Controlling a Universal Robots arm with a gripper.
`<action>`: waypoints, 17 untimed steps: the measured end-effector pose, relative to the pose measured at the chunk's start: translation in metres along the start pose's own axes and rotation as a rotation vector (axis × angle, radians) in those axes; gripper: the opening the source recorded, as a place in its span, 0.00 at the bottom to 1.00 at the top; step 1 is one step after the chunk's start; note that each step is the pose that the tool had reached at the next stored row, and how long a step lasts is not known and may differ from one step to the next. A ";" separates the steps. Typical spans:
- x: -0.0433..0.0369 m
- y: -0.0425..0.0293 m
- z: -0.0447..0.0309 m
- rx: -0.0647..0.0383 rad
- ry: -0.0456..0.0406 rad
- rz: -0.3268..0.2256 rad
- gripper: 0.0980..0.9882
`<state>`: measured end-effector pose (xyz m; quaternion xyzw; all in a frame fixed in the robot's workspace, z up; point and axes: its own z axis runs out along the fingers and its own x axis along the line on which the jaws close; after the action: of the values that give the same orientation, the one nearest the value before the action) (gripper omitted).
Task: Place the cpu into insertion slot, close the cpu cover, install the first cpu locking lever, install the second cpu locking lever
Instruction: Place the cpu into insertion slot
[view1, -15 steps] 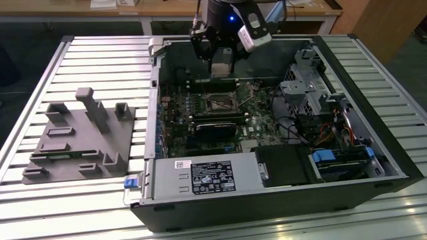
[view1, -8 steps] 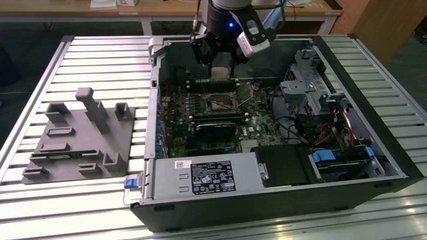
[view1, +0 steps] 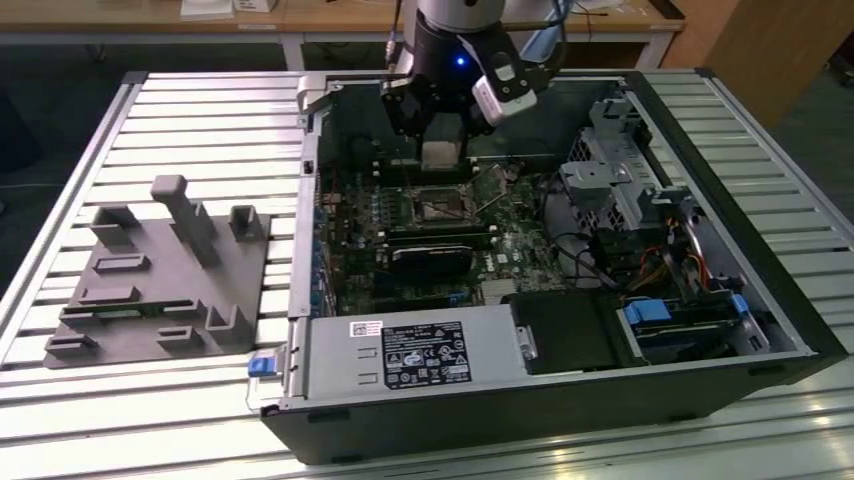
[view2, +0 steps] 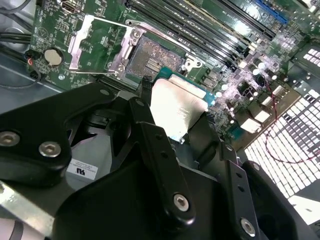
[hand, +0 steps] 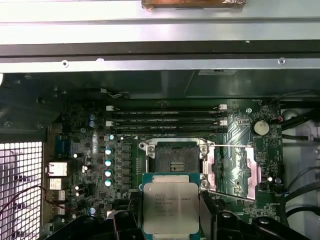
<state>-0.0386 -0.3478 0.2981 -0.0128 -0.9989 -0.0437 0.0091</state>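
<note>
Gripper (hand: 171, 222) pinches the cpu (hand: 171, 202) by 2 opposite edges, keeping it flat for seating; the insertion slot (hand: 174, 156) lies bare nearby, cpu cover (hand: 216, 172) swung open

Open computer case (view1: 534, 412) on slatted table (view1: 134, 405); grey fixture (view1: 147, 290) beside.

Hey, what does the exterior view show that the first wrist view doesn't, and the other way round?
Exterior view: the grey fixture block on the slatted table, the labelled power supply, and the outer walls of the open case. First wrist view: the printed grey face of the cpu, held by the hand and not yet in the insertion slot. Both: the hand, the empty slot and the green motherboard.
</note>
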 end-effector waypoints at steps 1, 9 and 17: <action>0.0000 -0.0001 0.0012 0.000 0.0000 0.000 0.50; -0.0002 -0.0009 0.0108 0.000 0.0000 0.000 0.50; -0.0004 -0.0020 0.0223 0.000 0.0000 0.000 0.50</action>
<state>-0.0386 -0.3478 0.2757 -0.0128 -0.9989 -0.0436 0.0091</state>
